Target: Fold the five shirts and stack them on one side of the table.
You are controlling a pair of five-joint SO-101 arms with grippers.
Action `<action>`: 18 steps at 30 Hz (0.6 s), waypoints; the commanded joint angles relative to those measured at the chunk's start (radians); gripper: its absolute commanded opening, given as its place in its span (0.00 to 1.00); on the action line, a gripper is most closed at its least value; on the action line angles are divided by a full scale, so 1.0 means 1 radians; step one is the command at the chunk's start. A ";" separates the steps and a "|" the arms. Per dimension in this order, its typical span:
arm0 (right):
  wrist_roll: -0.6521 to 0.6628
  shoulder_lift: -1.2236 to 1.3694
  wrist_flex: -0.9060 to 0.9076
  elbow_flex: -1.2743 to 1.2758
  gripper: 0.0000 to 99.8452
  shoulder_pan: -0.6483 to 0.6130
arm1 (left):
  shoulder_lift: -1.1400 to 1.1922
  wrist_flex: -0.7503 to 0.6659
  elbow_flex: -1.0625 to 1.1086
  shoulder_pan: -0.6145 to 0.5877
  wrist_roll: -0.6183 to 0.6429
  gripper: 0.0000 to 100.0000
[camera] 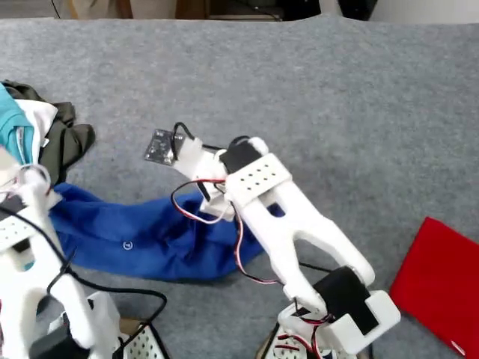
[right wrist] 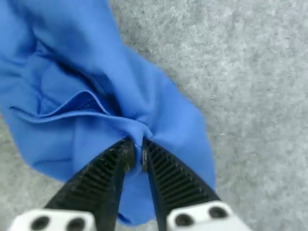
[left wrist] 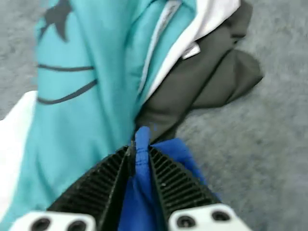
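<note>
A: Surface and main item?
B: Grey felt-like table cover (camera: 337, 90). On it lies a long crumpled blue cloth shirt (camera: 142, 239), running from one gripper to the other.
A: Arms?
B: The right arm (camera: 277, 217) leans forward from its base, wrist bent down over the cloth. The left arm (camera: 22, 299) stands steeper, with its tip at the shirt's far end.
A: Left gripper?
B: The left gripper (left wrist: 139, 149) is clenched on one end of the blue shirt, and cloth bunches between its ribbed black fingers (left wrist: 175, 185). Just past the fingertips is a heap: teal cloth shirt (left wrist: 86, 96), white cloth shirt (left wrist: 14, 139) and dark olive-black cloth shirt (left wrist: 211, 72). The dark one touches the blue.
A: Right gripper?
B: The right gripper (right wrist: 136, 144) pinches a fold at the other end. The rest of the shirt spreads ahead of its tips.
A: Smaller items?
B: A flat red folded shirt (camera: 441, 284), well apart from the right gripper, on its outer side.
</note>
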 commanded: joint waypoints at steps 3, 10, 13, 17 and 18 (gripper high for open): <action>-0.012 -0.067 -0.015 0.047 0.09 -0.007 | 0.243 -0.107 -0.104 0.095 0.161 0.02; -0.044 -0.191 0.091 0.031 0.23 0.018 | 0.590 0.040 -0.410 0.046 0.170 0.02; -0.037 -0.269 0.172 0.030 0.23 0.028 | 0.679 0.117 -0.512 0.034 0.190 0.02; -0.037 -0.351 0.244 0.035 0.23 0.101 | 0.745 0.180 -0.591 0.031 0.196 0.02; -0.040 -0.361 0.255 0.036 0.23 0.111 | 0.751 0.190 -0.600 0.031 0.196 0.02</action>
